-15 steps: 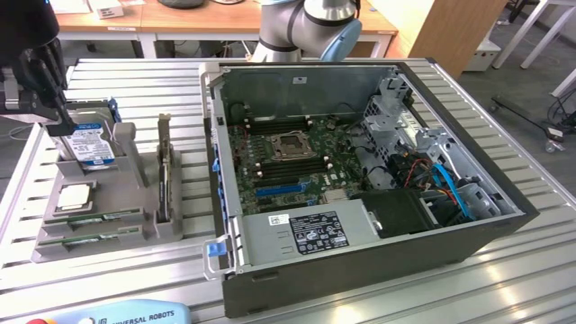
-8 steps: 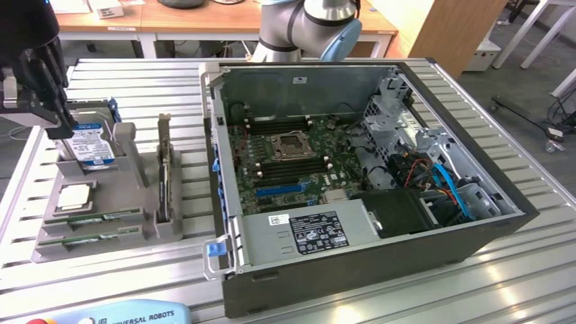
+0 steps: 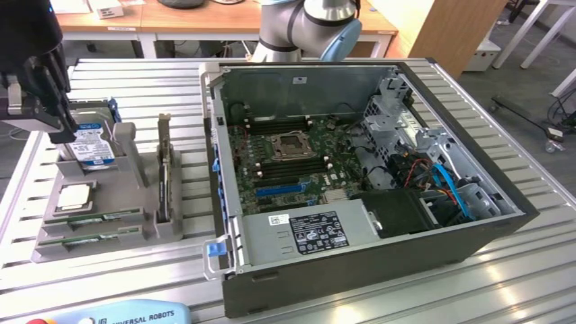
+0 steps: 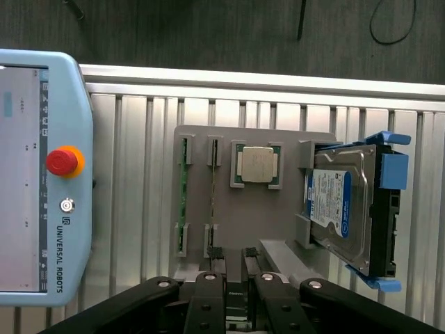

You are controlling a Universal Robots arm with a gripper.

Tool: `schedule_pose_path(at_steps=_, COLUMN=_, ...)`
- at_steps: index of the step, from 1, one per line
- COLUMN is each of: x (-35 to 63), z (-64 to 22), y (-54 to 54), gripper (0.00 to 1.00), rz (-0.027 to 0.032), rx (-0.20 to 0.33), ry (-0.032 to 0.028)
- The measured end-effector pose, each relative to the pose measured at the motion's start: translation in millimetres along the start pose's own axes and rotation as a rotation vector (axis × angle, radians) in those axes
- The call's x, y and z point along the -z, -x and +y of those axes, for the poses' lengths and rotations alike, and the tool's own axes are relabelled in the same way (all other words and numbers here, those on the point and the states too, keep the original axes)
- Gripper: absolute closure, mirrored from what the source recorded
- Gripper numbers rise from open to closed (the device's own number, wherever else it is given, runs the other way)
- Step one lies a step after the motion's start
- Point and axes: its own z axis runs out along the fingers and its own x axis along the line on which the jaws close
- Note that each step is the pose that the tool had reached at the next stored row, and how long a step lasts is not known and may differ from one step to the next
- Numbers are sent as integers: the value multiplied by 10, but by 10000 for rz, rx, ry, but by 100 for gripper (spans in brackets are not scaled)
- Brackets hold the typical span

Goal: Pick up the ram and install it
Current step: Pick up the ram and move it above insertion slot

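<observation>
Wrist view gives us the claw (image 4: 234, 268) hanging over the near edge of the gray tray (image 4: 281, 219), its two fingers a little apart with nothing between them. The ram (image 4: 212, 202) stands on edge in end clips on that tray. A second stick (image 4: 184, 198) sits just beside it, and the square processor (image 4: 256, 165) and the hard drive (image 4: 341, 209) lie further along. In the exterior view the tray rests on the slatted bench (image 3: 135, 81), to the exterior view's left of the open computer case (image 3: 306, 84).

We judge the ram to be light, stiff and thin, and brittle if bent. Its chips and contact edge are best left untouched. The sound hold, we think, is across the flat faces near mid-length on the upper edge, squarely, since so slim a board could pivot in the claw.
</observation>
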Motion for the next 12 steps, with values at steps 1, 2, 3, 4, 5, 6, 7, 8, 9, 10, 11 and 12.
schedule_pose_path(at_steps=1, x=-18, z=-1, y=-1, gripper=76, rz=0, rx=0, ry=0)
schedule_pose_path(at_steps=2, x=-35, z=-2, y=-2, gripper=76, rz=1, rx=1, ry=1)
schedule_pose_path(at_steps=3, x=-53, z=-2, y=-3, gripper=76, rz=1, rx=1, ry=1)
schedule_pose_path(at_steps=4, x=-72, z=-3, y=-4, gripper=76, rz=0, rx=0, ry=0)
schedule_pose_path(at_steps=5, x=-90, z=-4, y=-5, gripper=76, rz=1, rx=0, ry=2)
schedule_pose_path(at_steps=6, x=-108, z=-5, y=-6, gripper=76, rz=1, rx=0, ry=2)
schedule_pose_path(at_steps=7, x=-126, z=-6, y=-7, gripper=76, rz=0, rx=0, ry=1)
schedule_pose_path(at_steps=8, x=-136, z=-6, y=-7, gripper=76, rz=0, rx=0, ry=0)
schedule_pose_path(at_steps=9, x=-136, z=-6, y=-7, gripper=76, rz=1, rx=1, ry=1)
schedule_pose_path(at_steps=10, x=-136, z=-6, y=-7, gripper=76, rz=1, rx=1, ry=2)
schedule_pose_path(at_steps=11, x=-136, z=-6, y=-7, gripper=76, rz=2, rx=0, ry=1)
schedule_pose_path(at_steps=12, x=-136, z=-6, y=-7, gripper=76, rz=2, rx=1, ry=2)
